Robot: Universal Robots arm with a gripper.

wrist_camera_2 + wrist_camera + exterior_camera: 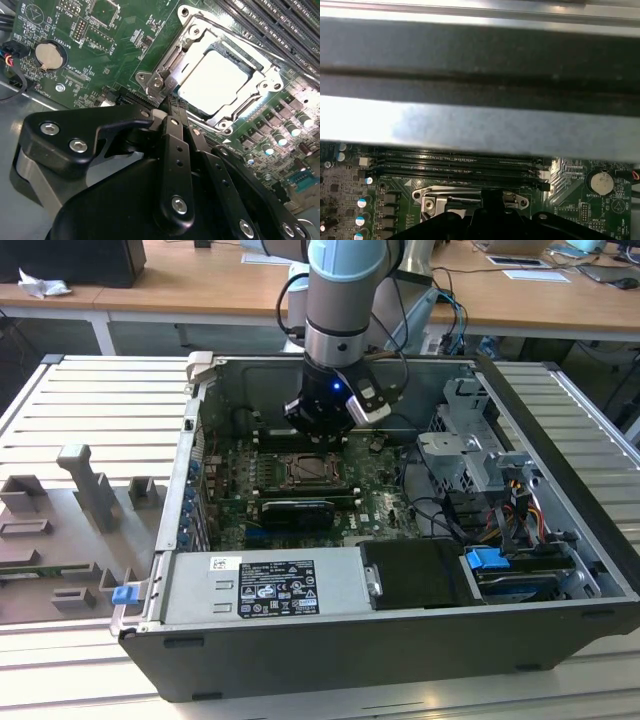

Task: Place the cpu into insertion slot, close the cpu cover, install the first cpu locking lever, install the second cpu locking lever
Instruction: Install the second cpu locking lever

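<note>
Exterior view: gripper (322, 430) lowered inside the open computer case (560, 540), just above the far edge of the insertion slot (312, 470). Second wrist view: cpu (216, 79) seated in the slot, cpu cover (210, 70) closed flat around it; fingers (172, 112) drawn together at the cover's corner, nothing visibly held. First wrist view: memory slots (455, 165) just beyond the cover. Risk, as judged: fingertip slipping off thin metal, scraping the board
</note>
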